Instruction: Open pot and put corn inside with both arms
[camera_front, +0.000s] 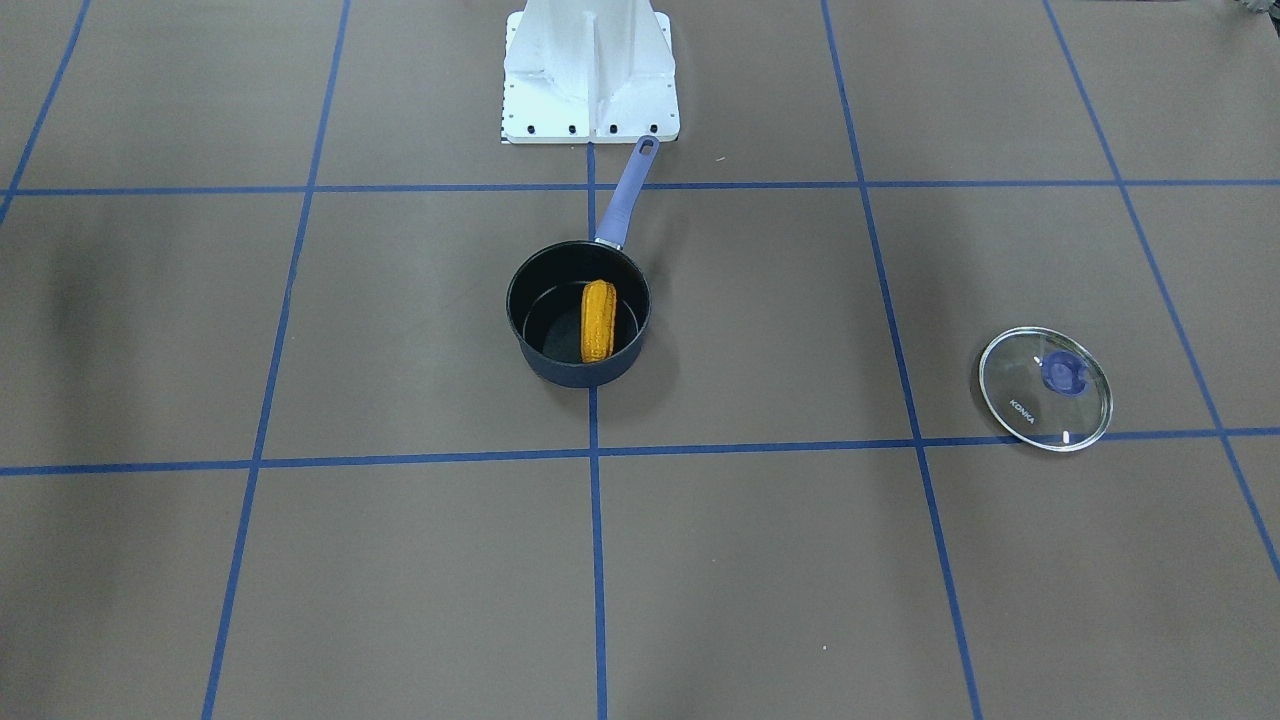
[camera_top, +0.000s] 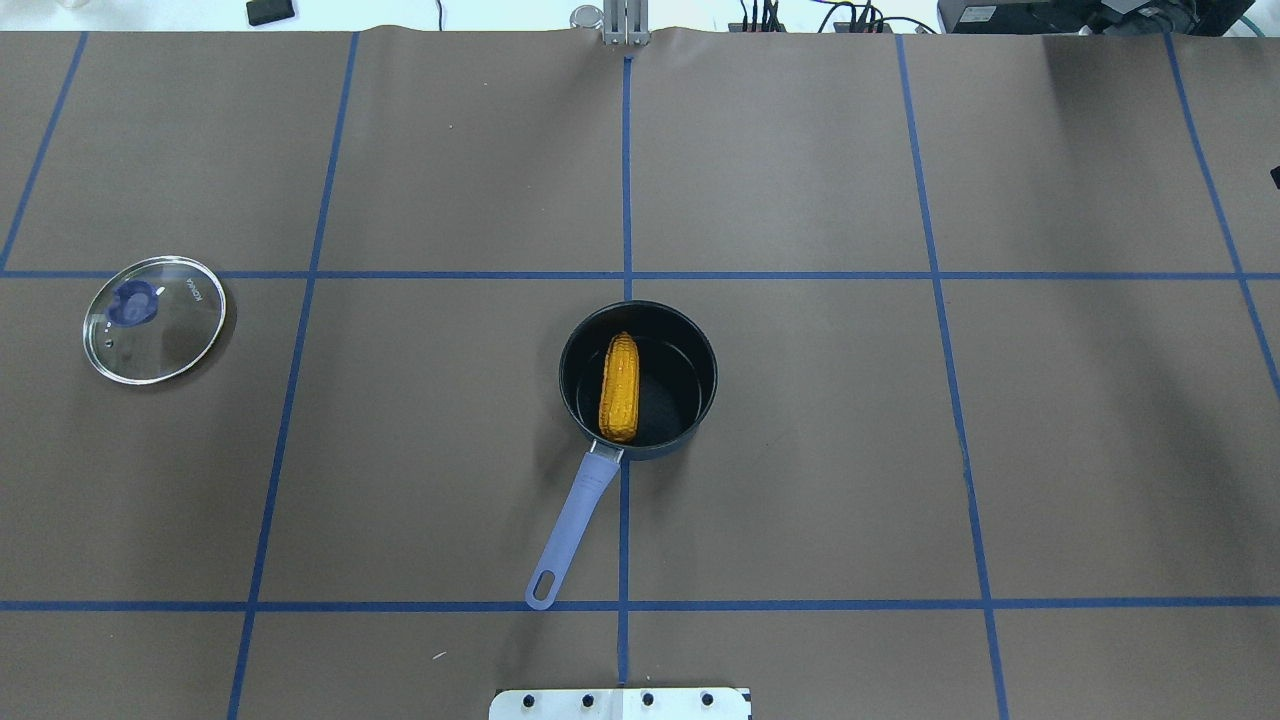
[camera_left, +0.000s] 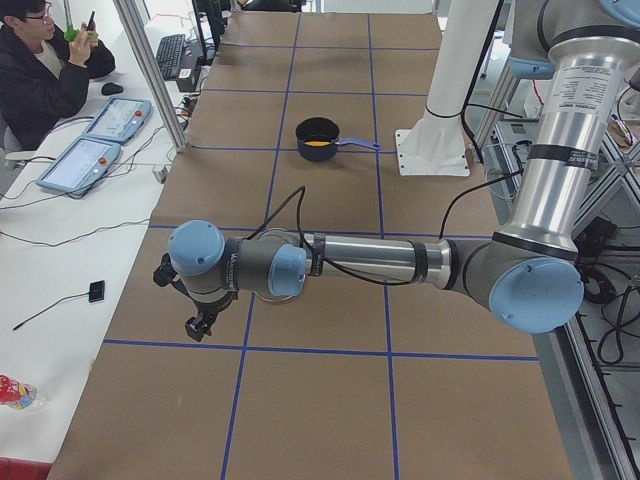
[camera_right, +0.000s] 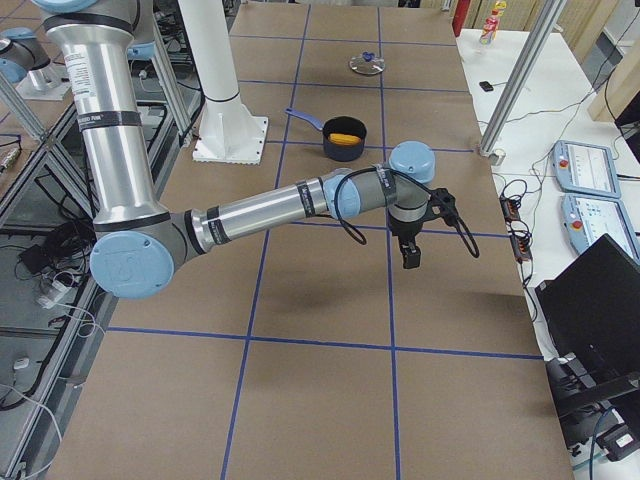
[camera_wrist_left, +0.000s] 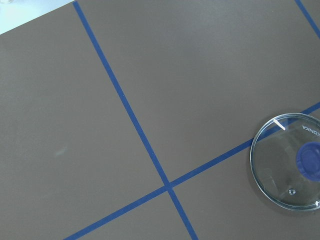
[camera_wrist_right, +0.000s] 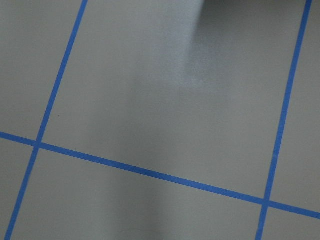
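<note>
Corn (camera_top: 619, 388) lies inside open pot (camera_top: 712, 372); long axis in line with handle (camera_top: 575, 525).
Lid (camera_top: 155, 320) rests nearer left gripper (camera_left: 197, 326) than right gripper (camera_right: 410, 257); fingers' spread: wide open on both.

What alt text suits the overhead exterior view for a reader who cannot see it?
A dark pot sits open at the centre of the table, a yellow corn cob lying inside, its purple handle pointing toward the view's bottom edge. The glass lid lies apart at far left.

Brown paper-covered table (camera_top: 1100, 450) with blue tape grid (camera_top: 800, 275), white side bench (camera_left: 70, 270) alongside.
</note>
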